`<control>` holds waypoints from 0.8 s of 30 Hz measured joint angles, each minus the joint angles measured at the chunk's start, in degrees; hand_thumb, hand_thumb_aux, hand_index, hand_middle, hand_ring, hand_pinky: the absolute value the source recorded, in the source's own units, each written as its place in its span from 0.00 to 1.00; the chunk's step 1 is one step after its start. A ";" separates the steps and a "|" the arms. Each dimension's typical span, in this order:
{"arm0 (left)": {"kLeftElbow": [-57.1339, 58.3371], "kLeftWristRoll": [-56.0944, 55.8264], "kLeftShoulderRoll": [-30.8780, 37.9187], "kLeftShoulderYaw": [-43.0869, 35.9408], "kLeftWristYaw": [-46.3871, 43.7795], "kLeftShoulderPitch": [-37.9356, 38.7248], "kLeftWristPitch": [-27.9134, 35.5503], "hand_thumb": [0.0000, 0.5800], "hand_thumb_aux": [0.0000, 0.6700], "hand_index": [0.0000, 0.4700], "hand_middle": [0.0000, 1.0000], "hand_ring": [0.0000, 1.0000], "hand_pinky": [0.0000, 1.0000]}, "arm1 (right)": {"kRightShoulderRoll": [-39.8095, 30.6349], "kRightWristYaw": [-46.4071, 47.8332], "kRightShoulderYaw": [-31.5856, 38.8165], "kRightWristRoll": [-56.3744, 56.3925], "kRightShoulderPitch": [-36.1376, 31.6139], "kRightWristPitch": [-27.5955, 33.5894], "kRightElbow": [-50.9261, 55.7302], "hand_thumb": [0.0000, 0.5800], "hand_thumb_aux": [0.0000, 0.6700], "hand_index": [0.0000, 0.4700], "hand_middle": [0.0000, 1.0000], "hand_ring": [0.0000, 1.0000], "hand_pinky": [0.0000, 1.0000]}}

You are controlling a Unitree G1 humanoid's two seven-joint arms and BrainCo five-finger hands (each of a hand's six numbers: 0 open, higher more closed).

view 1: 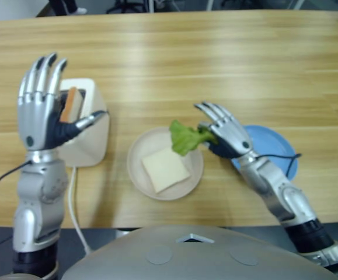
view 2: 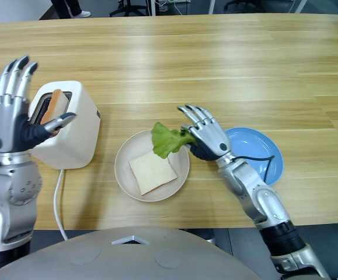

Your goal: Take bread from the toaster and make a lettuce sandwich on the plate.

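pinching a green lettuce leaf (view 2: 166,140) between its fingers, the right hand (view 2: 208,139) is hovering over the far right rim of a beige plate (view 2: 124,153). one bread slice (view 2: 152,172) is lying flat in that plate, close by the leaf. a blue plate (view 2: 271,153) is sitting under the right wrist. further left, a white toaster (view 2: 72,143) is holding a second slice (view 2: 55,105) upright in its slot. the left hand (view 2: 10,116) is standing raised beside it, fingers spread wide, gripping nothing.
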 measured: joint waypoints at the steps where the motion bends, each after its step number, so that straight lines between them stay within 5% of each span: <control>1: 0.79 0.01 0.64 1.61 -0.90 0.50 0.87 0.00 0.00 0.00 0.00 0.00 0.00 | 0.94 0.00 1.22 -0.60 -0.15 -0.19 0.65 1.00 1.00 0.98 0.00 0.00 0.00; 14: 12.59 3.41 2.16 -0.22 -12.92 0.49 10.76 0.00 0.00 0.00 0.00 0.00 0.00 | 6.60 0.08 11.24 -5.24 -3.93 -1.18 6.67 1.00 1.00 0.98 0.00 0.00 0.00; 15: 13.37 3.50 2.18 -1.62 -14.05 0.09 11.34 0.72 0.47 0.46 0.00 0.00 0.00 | 7.02 -0.06 12.24 -6.16 -4.33 -1.29 7.34 1.00 1.00 0.98 0.00 0.00 0.00; 17: 13.73 3.51 2.18 -2.72 -14.74 -0.22 11.61 0.72 0.47 0.46 0.00 0.00 0.00 | 7.14 -0.25 13.13 -6.72 -4.81 -1.29 8.01 1.00 1.00 0.98 0.00 0.00 0.00; 18: 13.81 3.51 2.18 -3.21 -15.15 -0.52 11.87 0.99 0.89 0.88 0.00 0.00 0.00 | 7.16 -0.30 13.49 -6.97 -5.06 -1.29 8.53 1.00 1.00 0.98 0.00 0.00 0.00; 19: 13.82 3.44 2.18 -3.60 -15.58 -0.73 12.16 1.00 1.00 0.98 0.00 0.00 0.00 | 7.14 -0.32 13.77 -7.22 -5.36 -1.22 8.93 1.00 1.00 0.98 0.00 0.00 0.00; 24: 13.68 2.45 2.80 -3.64 -16.47 -2.36 13.20 1.00 1.00 0.98 0.00 0.00 0.00 | 6.90 -0.41 14.07 -8.45 -6.10 -0.99 9.04 1.00 1.00 0.98 0.00 0.00 0.00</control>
